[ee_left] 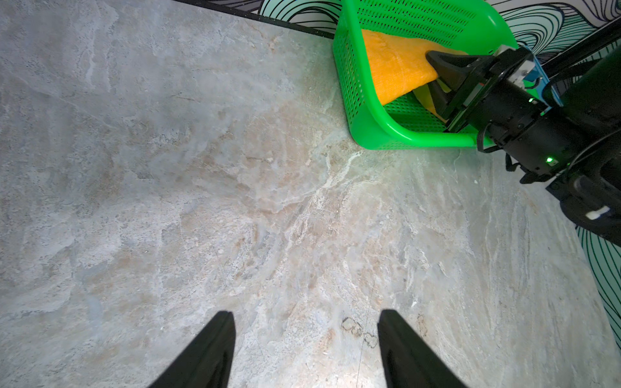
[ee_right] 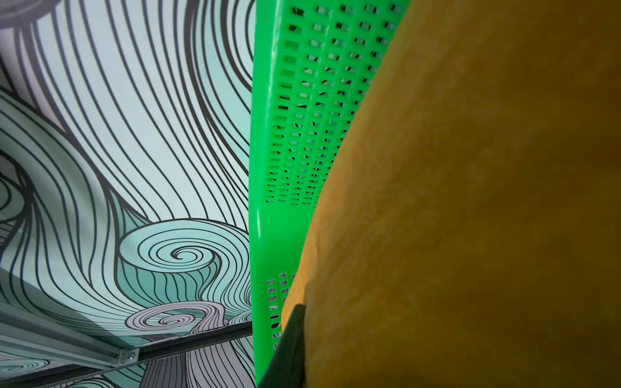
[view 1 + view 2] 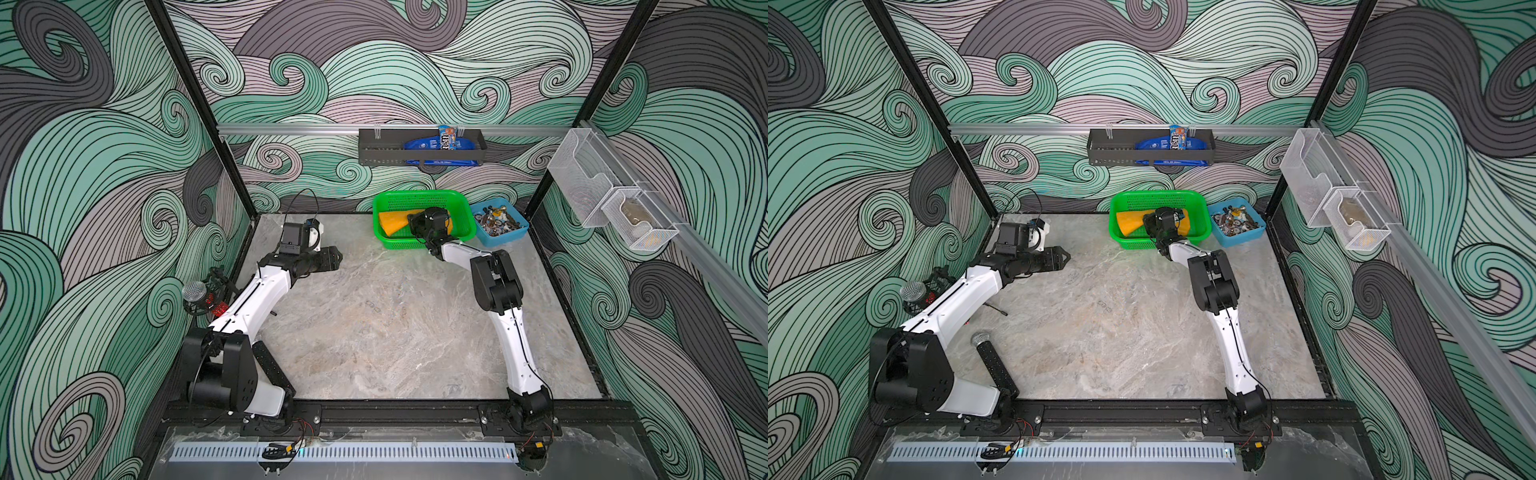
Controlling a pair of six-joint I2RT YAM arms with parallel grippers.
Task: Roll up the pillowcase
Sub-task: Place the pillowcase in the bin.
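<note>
Across the floor of the wave-patterned enclosure, a marble-look table (image 3: 395,332) fills part of both top views, its middle bare. Two white-and-black arms rise from the near edge. The left arm (image 3: 257,299) leans toward the far left corner, and the right arm (image 3: 511,332) reaches to the far edge, right of centre. On the back wall a dark shelf (image 3: 382,149) hangs from a metal rail and holds blue packets. Below it a green basket (image 3: 415,199) stands on the table against the far edge. The pillowcase (image 3: 392,222) lies inside the basket as a plump mustard-yellow bundle, slanting across its floor. Just beside the basket's right side sits a blue bin (image 3: 507,241) full of small mixed parts. A microphone (image 3: 194,292) is mounted by the left arm. The left gripper (image 1: 305,314) hangs above bare table with its fingers spread wide and nothing between them. The right gripper (image 1: 431,72) dips into the basket, and in the left wrist view its fingers sit a little apart on either side of the bundle's end. Whether they pinch the cloth or merely flank it cannot be told. In the right wrist view the yellow cloth crowds the picture, with one dark fingertip (image 2: 292,339) lying against it next to the basket wall.
</note>
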